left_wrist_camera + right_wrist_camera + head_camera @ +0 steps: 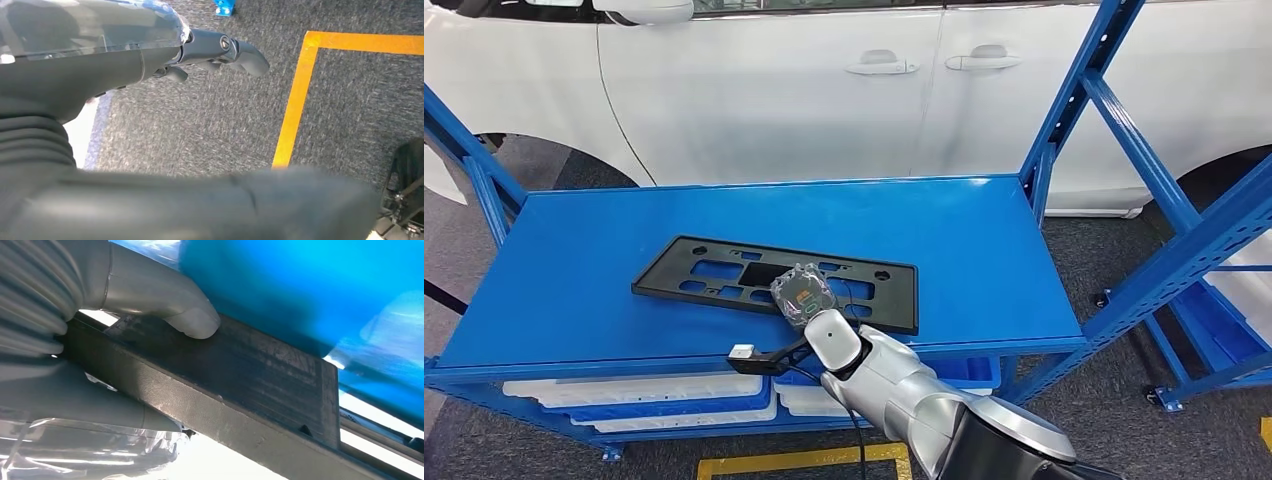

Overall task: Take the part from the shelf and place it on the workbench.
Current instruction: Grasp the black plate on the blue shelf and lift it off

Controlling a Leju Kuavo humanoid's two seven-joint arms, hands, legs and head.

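i see the black plate frame [774, 283] lying flat on the blue shelf [984, 240], its long side running slightly skewed across the surface, near the front edge. my right hand [803, 296] reaches over that front edge and sits on the near long rail of the frame, just right of its middle. in the right wrist view the grey thumb [192, 320] presses flat on the dark underside of the frame [240, 385], and the rest of the hand lies over the rail, so i read this hand as gripping the frame. the frame is in contact with the shelf as far as the head view lets me judge.

my left hand [220, 52] hangs above grey carpet [200, 125], next to a yellow floor line [295, 95]. its dark fingers [250, 57] are curled in and nothing is between them.

behind the shelf stands a white car [824, 90], doors facing me. white bins [644, 395] sit on the level beneath the top shelf. a second blue rack [1214, 250] stands to the right, well apart from the frame.
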